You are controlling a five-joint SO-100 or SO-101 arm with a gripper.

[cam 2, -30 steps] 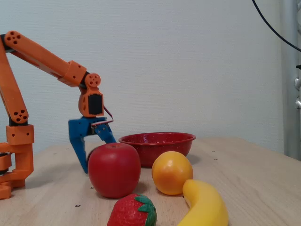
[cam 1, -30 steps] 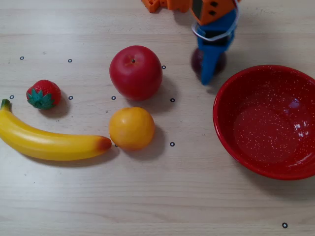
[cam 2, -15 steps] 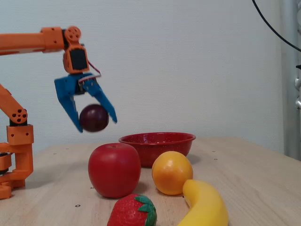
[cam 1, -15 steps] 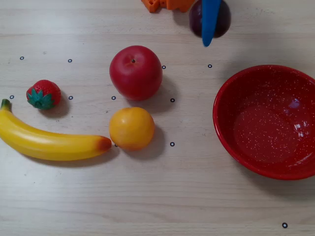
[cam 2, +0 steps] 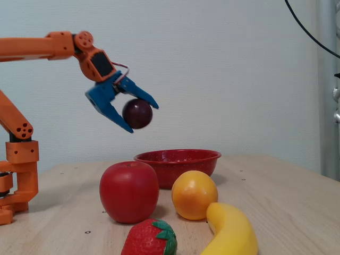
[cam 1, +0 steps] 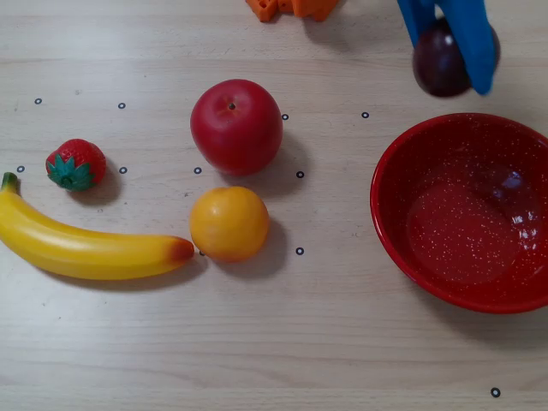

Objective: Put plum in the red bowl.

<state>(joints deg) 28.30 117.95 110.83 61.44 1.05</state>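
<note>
Two blue fingers point(cam 2: 118, 118) of the hand point(cam 2: 141, 113) are clamped on the plum point(cam 2: 137, 113), which hangs in the air well above the table point(cam 2: 276, 202) in the fixed view, to the left of the red bowl point(cam 2: 177, 160) and higher than its rim. In the overhead view the plum point(cam 1: 439, 66) shows near the table's far edge, just beyond the far rim of the red bowl point(cam 1: 390, 218), with one blue finger of the hand point(cam 1: 451, 62) lying across its right side and the other at its left. The red bowl sits at the table's right edge in that view, and nothing lies inside it. An orange arm point(cam 2: 37, 47) reaches in from the left of the fixed view, level with its wrist. A red apple point(cam 1: 236, 126) stands near the middle of the table, with an orange point(cam 1: 229, 223) just beside it toward the near edge. A banana point(cam 1: 81, 242) lies along the left part of the table, its tip close to the orange, and a strawberry point(cam 1: 75, 163) rests near the left edge, just beyond the banana.
</note>
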